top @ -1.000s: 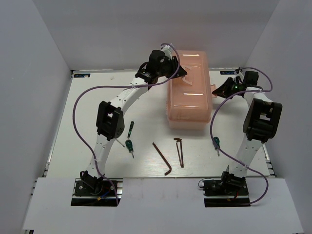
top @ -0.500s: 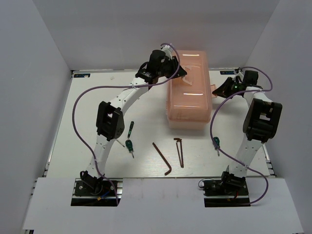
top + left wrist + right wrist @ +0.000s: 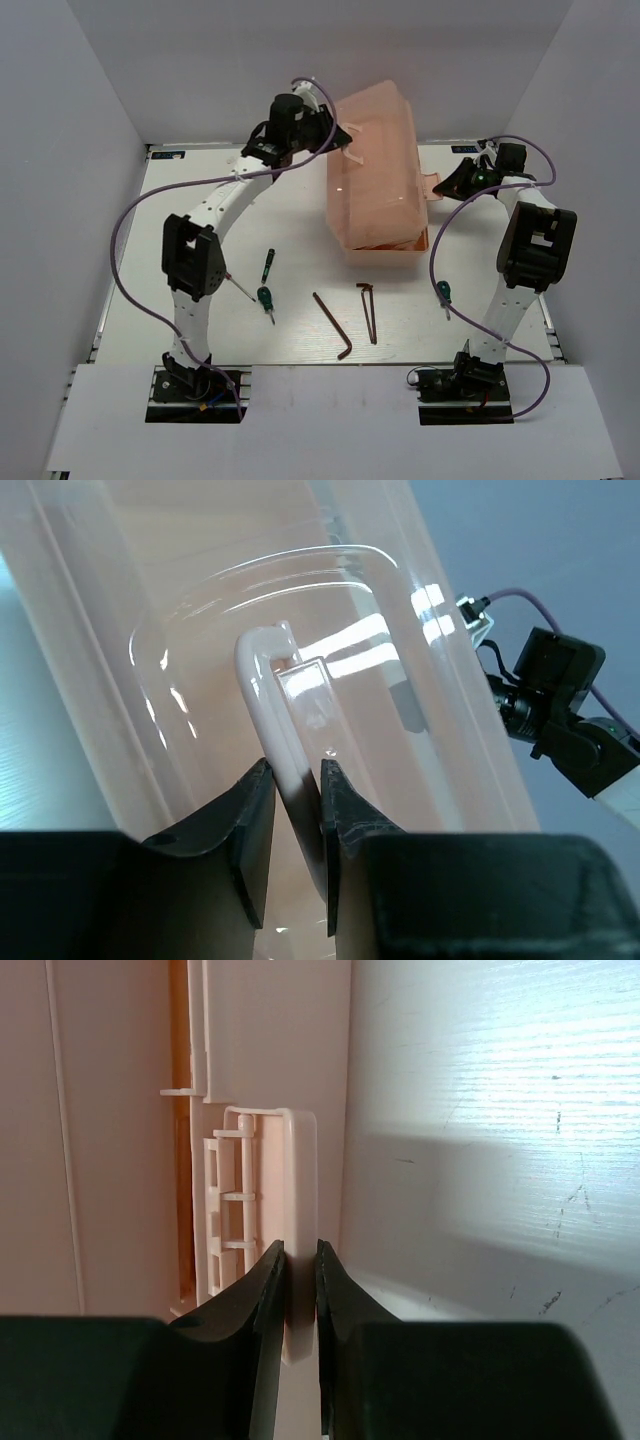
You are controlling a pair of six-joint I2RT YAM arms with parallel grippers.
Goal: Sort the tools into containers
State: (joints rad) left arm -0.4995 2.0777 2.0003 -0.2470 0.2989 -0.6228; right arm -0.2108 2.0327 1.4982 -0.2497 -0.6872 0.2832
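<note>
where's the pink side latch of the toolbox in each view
Top external: the latch sticks out of the toolbox's right side, at the right gripper.
Left wrist: not in it; the left gripper grips the handle there.
Right wrist: centre, pinched between the fingers.
Shared landmark: the toolbox, filling most of the left wrist view and the left of the right wrist view.

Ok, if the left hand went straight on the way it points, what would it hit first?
Probably the toolbox lid: the left hand is shut on its handle, with the lid right behind.
</note>
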